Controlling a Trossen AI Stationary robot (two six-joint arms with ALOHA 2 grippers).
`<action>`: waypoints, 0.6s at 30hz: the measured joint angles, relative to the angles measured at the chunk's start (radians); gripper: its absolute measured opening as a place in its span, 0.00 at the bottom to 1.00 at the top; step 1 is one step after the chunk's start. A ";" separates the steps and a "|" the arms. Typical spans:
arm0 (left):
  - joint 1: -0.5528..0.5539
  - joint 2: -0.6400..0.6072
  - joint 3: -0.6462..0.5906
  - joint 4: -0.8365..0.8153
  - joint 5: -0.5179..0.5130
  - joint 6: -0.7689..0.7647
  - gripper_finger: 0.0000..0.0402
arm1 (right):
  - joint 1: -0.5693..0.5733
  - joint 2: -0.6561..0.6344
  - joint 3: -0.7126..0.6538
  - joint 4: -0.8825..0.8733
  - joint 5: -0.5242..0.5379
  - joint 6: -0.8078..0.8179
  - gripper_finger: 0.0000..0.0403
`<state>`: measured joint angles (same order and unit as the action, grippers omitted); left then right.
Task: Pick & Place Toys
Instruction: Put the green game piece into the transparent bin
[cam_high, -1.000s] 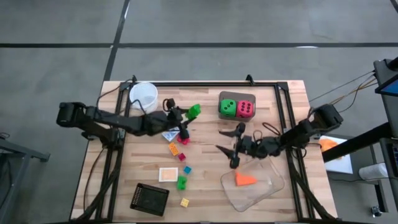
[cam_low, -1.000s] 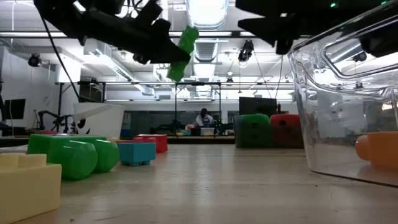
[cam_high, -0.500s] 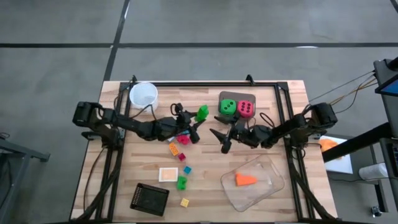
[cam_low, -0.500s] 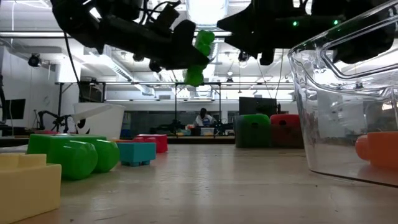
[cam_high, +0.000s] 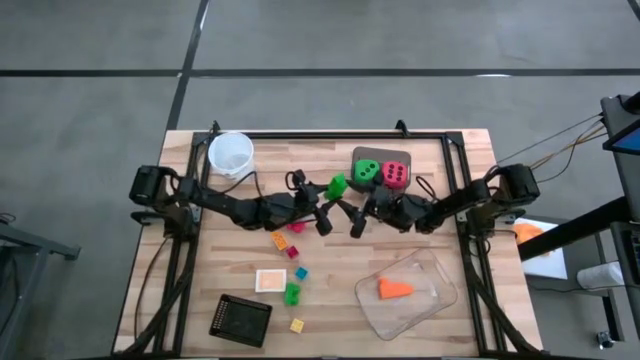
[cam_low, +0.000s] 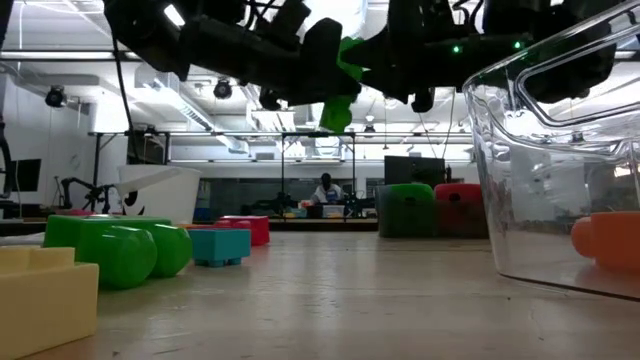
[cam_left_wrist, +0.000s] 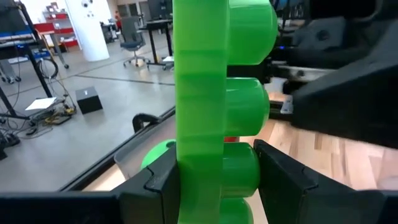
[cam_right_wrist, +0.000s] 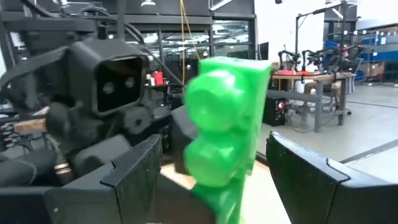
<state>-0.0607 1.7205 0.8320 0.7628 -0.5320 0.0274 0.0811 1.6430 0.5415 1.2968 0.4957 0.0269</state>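
Wooden slats make up your worktop (cam_high: 470, 160), which sits on a grey floor, and from the low view a lit workshop stretches out behind it with a person seated far back. Your left end effector (cam_high: 328, 203) is raised above the middle of the worktop and is clamped on a green brick (cam_high: 337, 186); in the left wrist view its two dark fingers (cam_left_wrist: 155, 180) press the brick's sides, and the brick stands upright with its studs facing the other arm. Your right end effector (cam_high: 352, 218) has its fingers spread apart, one on either side of that same brick in the right wrist view, without closing on it. Both end effectors meet tip to tip near the centre.

Behind them, the green die (cam_high: 366, 172) and the pink-red die (cam_high: 395, 175) sit touching each other near the far edge. A white cup (cam_high: 230, 153) stands at the far left corner. Nearer you, small bricks are scattered: an orange one (cam_high: 280, 239), a red one (cam_high: 293, 252), a blue one (cam_high: 301, 273), another green brick (cam_high: 291, 293) and a yellow one (cam_high: 297, 325). An orange wedge (cam_high: 394, 289) lies inside the clear tray (cam_high: 436, 299) at the near right.
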 joint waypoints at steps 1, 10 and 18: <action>-0.003 0.008 0.004 0.009 0.000 -0.002 0.40 | -0.005 0.000 0.001 -0.001 0.000 0.000 0.69; -0.016 0.040 0.026 0.006 -0.001 -0.002 0.40 | -0.041 0.002 0.048 -0.064 -0.004 0.004 0.69; -0.017 0.051 0.028 -0.001 0.002 0.002 0.40 | -0.041 0.002 0.113 -0.224 -0.002 0.004 0.49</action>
<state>-0.0780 1.7714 0.8600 0.7623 -0.5296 0.0293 0.0397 1.6447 0.6549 1.0731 0.4932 0.0307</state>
